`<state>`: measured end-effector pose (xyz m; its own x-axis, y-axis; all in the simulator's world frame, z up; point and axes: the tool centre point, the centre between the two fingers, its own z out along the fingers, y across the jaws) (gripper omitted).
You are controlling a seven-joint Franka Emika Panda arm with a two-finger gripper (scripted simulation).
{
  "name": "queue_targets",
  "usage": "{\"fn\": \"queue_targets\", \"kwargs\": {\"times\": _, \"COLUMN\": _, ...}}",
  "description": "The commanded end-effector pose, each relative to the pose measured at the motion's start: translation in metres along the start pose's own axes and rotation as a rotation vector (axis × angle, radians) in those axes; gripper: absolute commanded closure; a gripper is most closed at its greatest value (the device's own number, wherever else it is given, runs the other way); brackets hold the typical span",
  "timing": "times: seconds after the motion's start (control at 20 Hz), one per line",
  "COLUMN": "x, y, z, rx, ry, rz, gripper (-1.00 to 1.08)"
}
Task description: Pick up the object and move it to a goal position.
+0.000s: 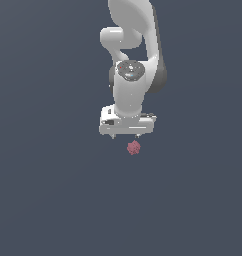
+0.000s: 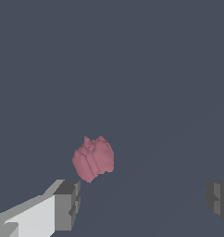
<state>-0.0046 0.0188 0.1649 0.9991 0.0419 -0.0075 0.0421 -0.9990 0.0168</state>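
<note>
The object (image 1: 134,147) is a small lumpy pinkish-red blob lying on the dark grey floor, just below and slightly to the exterior view's right of the white hand. My gripper (image 1: 125,136) hangs above it, fingers pointing down and mostly hidden under the hand. In the wrist view the object (image 2: 93,158) lies beyond the gripper (image 2: 144,199), close to one grey fingertip (image 2: 67,203) and far from the other fingertip (image 2: 219,199). The fingers stand wide apart with nothing between them; the blob is outside the gap.
The white arm (image 1: 133,60) rises behind the hand toward the top of the exterior view. A uniform dark grey floor (image 1: 53,190) surrounds everything; no other objects or goal marker show.
</note>
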Motion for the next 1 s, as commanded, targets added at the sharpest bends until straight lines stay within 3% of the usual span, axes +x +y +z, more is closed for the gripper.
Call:
{"fn": "queue_targets", "kwargs": {"times": 0.0, "x": 0.0, "y": 0.0, "z": 0.0, "rx": 0.0, "ry": 0.0, "rz": 0.0, "gripper": -0.92}}
{"fn": "queue_targets", "kwargs": {"times": 0.45, "x": -0.006, "y": 0.015, "z": 0.012, "rx": -0.015, "ry": -0.024, "rz": -0.018, "gripper": -0.92}}
{"fn": "queue_targets", "kwargs": {"times": 0.95, "x": -0.006, "y": 0.015, "z": 0.012, "rx": -0.015, "ry": -0.024, "rz": -0.028, "gripper": -0.92}}
